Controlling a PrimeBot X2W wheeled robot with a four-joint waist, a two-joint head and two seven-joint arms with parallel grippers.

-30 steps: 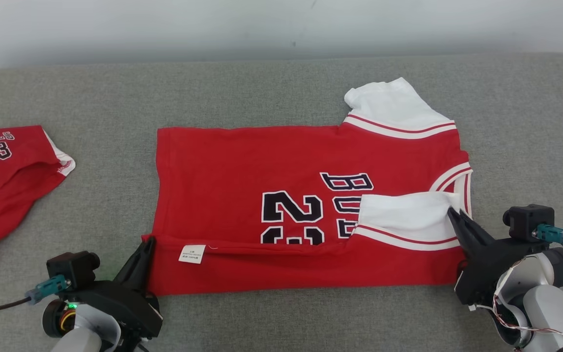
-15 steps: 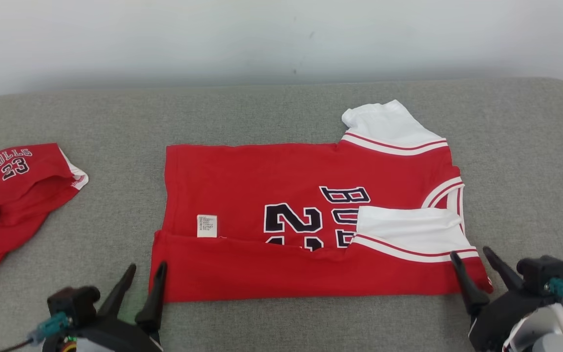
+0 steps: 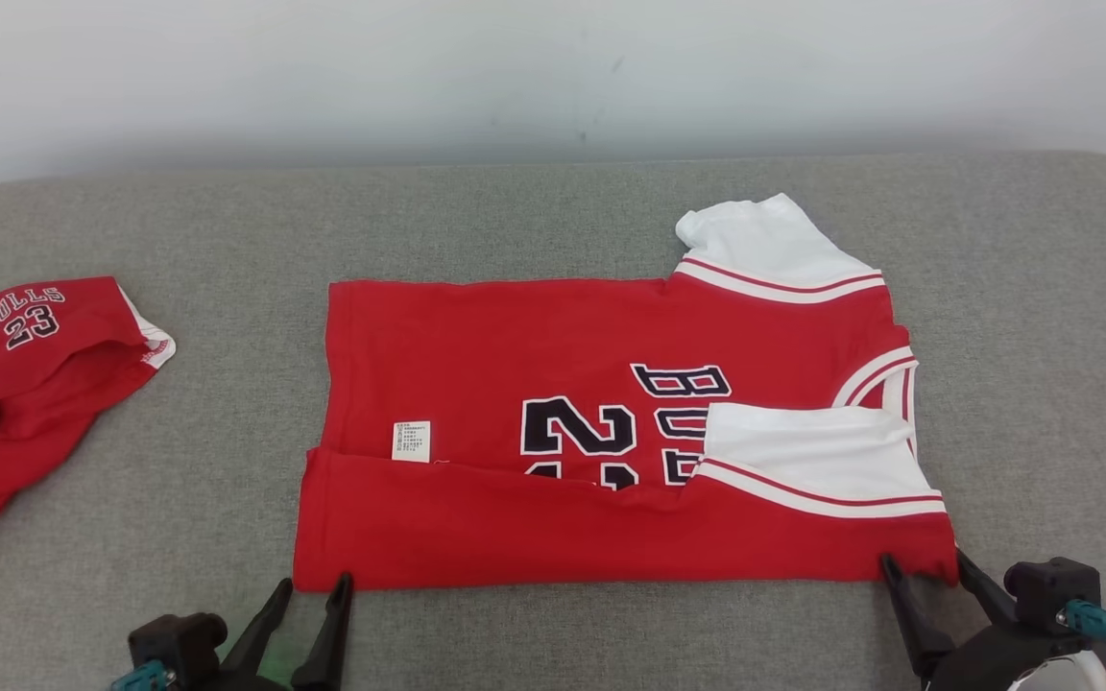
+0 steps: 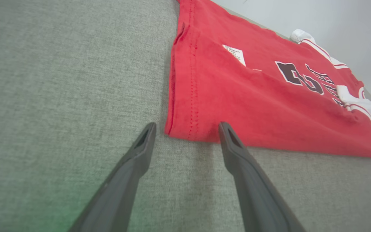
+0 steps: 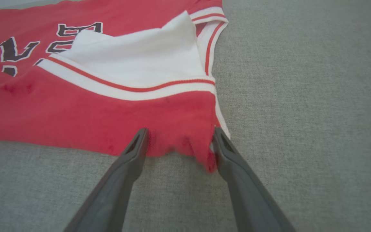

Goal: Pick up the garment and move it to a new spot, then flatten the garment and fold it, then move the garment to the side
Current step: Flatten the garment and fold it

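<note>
On the grey fabric surface point(image 3: 553, 211), the red Bulls jersey point(image 3: 534, 345) lies flat, near edge folded over. The left end effector point(image 3: 315, 580) and right end effector point(image 3: 925, 557) gape at its near corners, gripping nothing. Looks mid-fold; the next fold needs fresh corner grabs.

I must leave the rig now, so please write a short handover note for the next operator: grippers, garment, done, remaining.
Left gripper: jaws open at the near left corner of the jersey, holding nothing.
Right gripper: jaws open at its near right corner, holding nothing.
Jersey: flat on the grey cushion, with its near edge and one white sleeve folded over the front.
Done: placed, flattened, first fold.
Left: probably more folds, then move it aside. A second red garment lies far left.
</note>
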